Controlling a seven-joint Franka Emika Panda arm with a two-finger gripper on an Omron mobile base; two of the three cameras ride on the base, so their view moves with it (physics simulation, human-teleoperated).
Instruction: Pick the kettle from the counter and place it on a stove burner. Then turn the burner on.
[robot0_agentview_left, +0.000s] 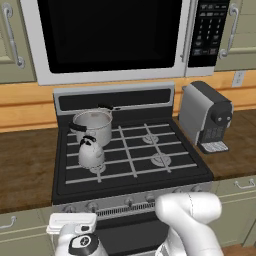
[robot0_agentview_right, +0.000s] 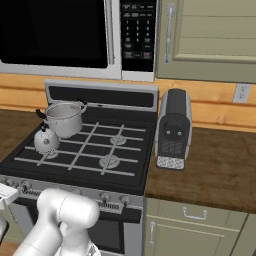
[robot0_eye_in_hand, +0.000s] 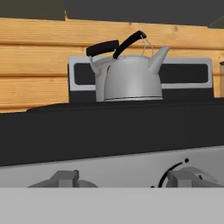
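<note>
A: Where is the kettle (robot0_agentview_left: 91, 153) found?

B: It is set upright on the stove's black grate (robot0_agentview_left: 131, 153), over the front-left stove burner (robot0_agentview_left: 97, 168), just in front of the steel saucepan (robot0_agentview_left: 93, 124), which is seen on the rear-left burner. In the right base view the kettle (robot0_agentview_right: 46, 140) is placed at the grate's left edge, beside the same pan (robot0_agentview_right: 64, 118). In the hand view the kettle (robot0_eye_in_hand: 132, 78) is met from low in front, its spout turned to the right of that view and its black handle arched above.

A: And the counter (robot0_agentview_left: 26, 165)?

B: Its wood-grain top is seen to either side of the stove; a coffee machine (robot0_agentview_left: 206, 116) is stood on the right stretch.

A: How is the gripper described?

B: The hand (robot0_agentview_left: 73, 227) is held low before the stove's front, below the row of knobs (robot0_eye_in_hand: 65, 178). Its fingers are hidden, so whether it is released or clenched cannot be told
</note>
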